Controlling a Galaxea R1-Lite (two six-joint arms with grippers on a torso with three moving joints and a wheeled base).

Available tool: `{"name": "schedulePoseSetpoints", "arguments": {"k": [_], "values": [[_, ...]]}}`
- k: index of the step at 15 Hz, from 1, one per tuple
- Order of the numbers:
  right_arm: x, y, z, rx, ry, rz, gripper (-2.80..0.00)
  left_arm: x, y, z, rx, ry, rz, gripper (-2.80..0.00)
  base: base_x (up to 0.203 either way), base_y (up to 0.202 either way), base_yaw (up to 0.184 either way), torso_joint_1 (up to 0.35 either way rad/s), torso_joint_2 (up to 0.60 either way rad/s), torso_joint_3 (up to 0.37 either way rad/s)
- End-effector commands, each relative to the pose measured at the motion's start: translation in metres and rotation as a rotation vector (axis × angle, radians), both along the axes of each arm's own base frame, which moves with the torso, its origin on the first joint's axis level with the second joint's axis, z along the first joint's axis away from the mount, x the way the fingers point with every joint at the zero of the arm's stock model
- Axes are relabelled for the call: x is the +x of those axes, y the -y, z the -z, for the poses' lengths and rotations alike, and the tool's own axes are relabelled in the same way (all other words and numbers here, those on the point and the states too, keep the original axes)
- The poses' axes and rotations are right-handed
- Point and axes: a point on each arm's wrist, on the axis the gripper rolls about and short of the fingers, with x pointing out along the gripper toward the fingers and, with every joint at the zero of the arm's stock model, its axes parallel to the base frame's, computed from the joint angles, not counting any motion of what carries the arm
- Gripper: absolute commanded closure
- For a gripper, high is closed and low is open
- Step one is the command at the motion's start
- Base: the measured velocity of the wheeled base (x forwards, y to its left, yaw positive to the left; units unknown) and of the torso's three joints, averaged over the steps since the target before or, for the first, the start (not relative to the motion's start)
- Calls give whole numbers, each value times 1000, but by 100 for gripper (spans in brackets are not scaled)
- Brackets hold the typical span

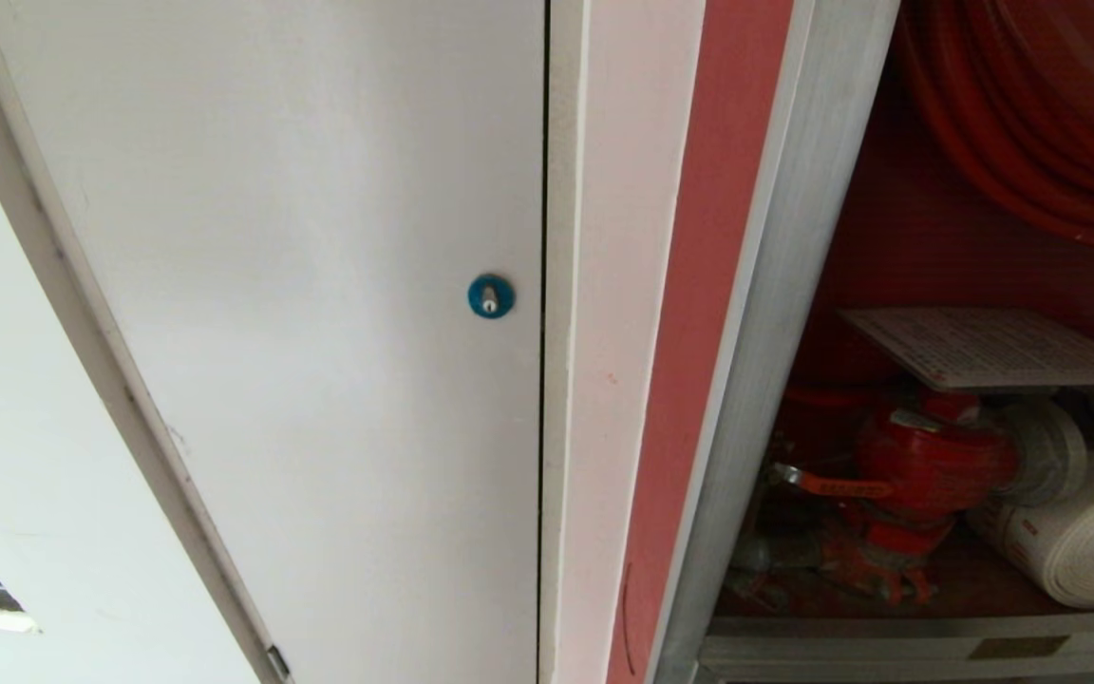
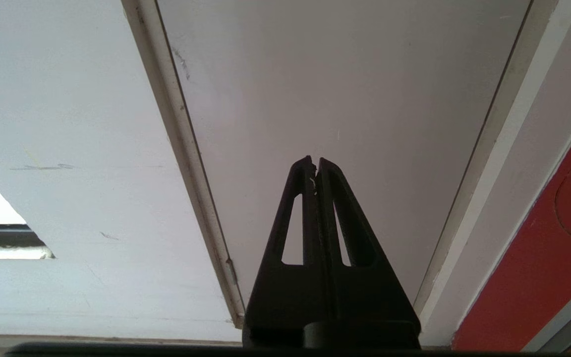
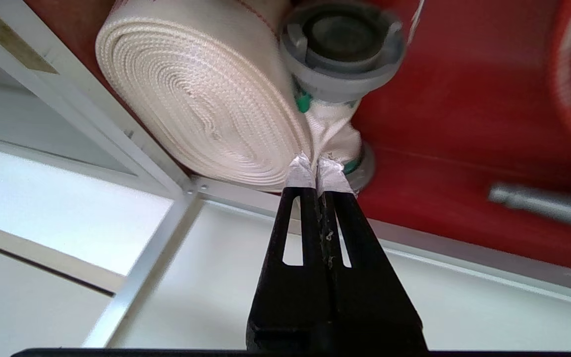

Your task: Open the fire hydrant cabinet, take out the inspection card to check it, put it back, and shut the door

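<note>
your card (image 1: 993, 349) lies flat inside the open cabinet (image 1: 775, 313), resting on top of the red valve (image 1: 927, 465), with the hose reel (image 1: 1031, 114) above it and the white hose (image 1: 1088, 541) just beside the valve; that flat perch leaves its near edge free, which i judge is the easiest place to pinch it. the glass door itself is out of view, so you can't tell how far it has swung. your right gripper (image 3: 317, 168) faces the cabinet's lower part, pointing at the rolled hose and its grey coupling (image 3: 342, 44), fingers pressed together and holding nothing; you'd need to part them before reaching for the card. your left gripper (image 2: 315, 161) is likewise closed and empty, parked facing the plain white door (image 1: 319, 285) with the blue lock (image 1: 491, 296), clear of the work.
</note>
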Motion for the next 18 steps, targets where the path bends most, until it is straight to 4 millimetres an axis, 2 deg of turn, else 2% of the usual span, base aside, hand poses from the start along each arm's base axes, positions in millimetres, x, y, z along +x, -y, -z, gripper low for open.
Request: {"name": "schedulePoseSetpoints", "arguments": {"k": [1,4,7,8,9,14,18], "values": [[5,19,1,59,3,-44,0,1,0,2,0,-8,0,0,0,0,0,0,0,0],[1,31,-1,103,64,-231,0,1,0,2,-1,-8,0,0,0,0,0,0,0,0],[2,31,-5,105,91,-334,0,1,0,2,0,-7,0,0,0,0,0,0,0,0],[2,29,-6,107,103,-368,-127,1,0,2,1,-8,0,0,0,0,0,0,0,0],[1,29,-7,102,108,-368,-280,1,0,2,-1,-8,0,0,0,0,0,0,0,0],[11,39,-21,-17,114,-361,-280,1,0,2,0,-7,-1,0,0,0,0,0,0,0],[19,47,-21,-53,107,-355,-280,1,0,2,0,-8,0,0,0,0,0,0,0,0]]}}
